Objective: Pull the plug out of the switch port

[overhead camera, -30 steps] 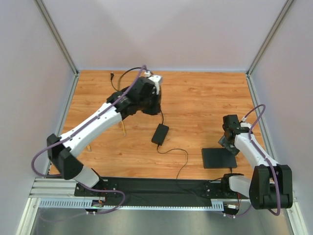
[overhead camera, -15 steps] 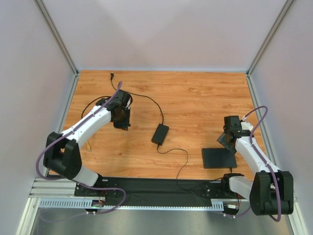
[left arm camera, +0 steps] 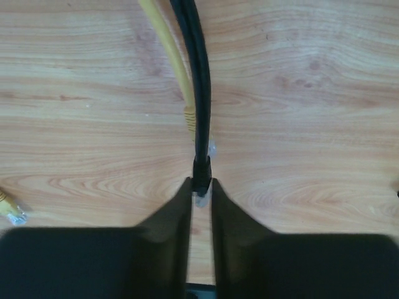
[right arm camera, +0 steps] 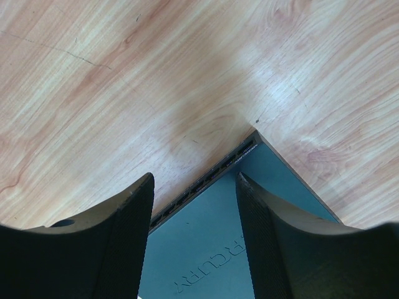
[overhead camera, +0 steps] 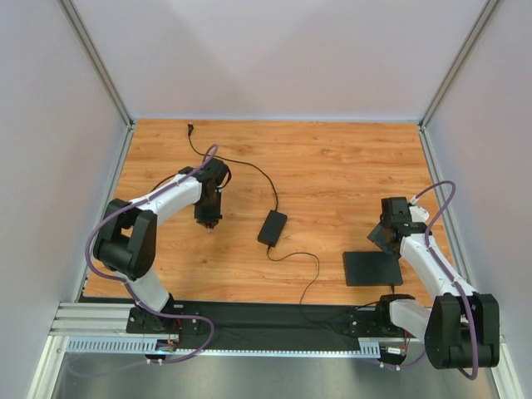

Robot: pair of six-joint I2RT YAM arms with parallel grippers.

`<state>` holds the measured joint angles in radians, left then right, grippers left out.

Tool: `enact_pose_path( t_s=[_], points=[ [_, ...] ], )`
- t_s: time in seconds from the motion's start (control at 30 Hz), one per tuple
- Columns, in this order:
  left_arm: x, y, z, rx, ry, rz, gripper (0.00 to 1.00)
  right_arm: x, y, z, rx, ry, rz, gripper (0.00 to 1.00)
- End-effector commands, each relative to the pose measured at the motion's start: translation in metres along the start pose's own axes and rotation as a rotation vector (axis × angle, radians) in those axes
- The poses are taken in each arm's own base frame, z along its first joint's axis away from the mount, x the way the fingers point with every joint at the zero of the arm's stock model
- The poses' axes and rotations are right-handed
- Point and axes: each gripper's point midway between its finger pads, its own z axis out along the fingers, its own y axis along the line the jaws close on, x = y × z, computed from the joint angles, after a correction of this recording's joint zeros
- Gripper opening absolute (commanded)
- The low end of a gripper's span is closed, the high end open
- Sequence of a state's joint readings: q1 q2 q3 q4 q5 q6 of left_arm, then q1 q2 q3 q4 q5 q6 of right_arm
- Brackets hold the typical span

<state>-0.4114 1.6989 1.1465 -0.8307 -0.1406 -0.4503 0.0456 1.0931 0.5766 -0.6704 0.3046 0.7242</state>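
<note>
Lying flat at the near right of the table (overhead camera: 332, 166), the switch (overhead camera: 372, 268) is well apart from the plug (left arm camera: 201, 171). The plug, on its black cable (left arm camera: 196, 62), sits between the narrowly parted tips of the left gripper (left arm camera: 201, 187); whether they pinch it cannot be told. A yellow cable (left arm camera: 174, 56) runs alongside. The right gripper (right arm camera: 194, 180) hangs half-spread over the switch's ported corner, holding nothing.
</note>
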Motion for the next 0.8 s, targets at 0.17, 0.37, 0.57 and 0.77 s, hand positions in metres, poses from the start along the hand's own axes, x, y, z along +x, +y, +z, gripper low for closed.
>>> enact_pose_path(
  t_s=[0.17, 0.37, 0.57, 0.77],
  points=[
    [-0.015, 0.017, -0.034, -0.047, -0.145, -0.073, 0.70, 0.017, -0.001, 0.004, 0.004, 0.072, -0.018, 0.57],
    [-0.012, -0.014, -0.082, 0.146, -0.290, -0.088, 0.71, 0.011, -0.005, -0.004, 0.020, 0.048, 0.005, 0.57],
    [0.025, -0.121, -0.128, 0.568, -0.303, 0.085, 0.58, 0.000, -0.005, -0.027, 0.024, 0.039, 0.030, 0.57],
    [0.067, -0.212, -0.130, 0.732, -0.222, 0.287, 0.57, 0.000, -0.003, -0.053, -0.015, 0.061, 0.103, 0.58]
  ],
)
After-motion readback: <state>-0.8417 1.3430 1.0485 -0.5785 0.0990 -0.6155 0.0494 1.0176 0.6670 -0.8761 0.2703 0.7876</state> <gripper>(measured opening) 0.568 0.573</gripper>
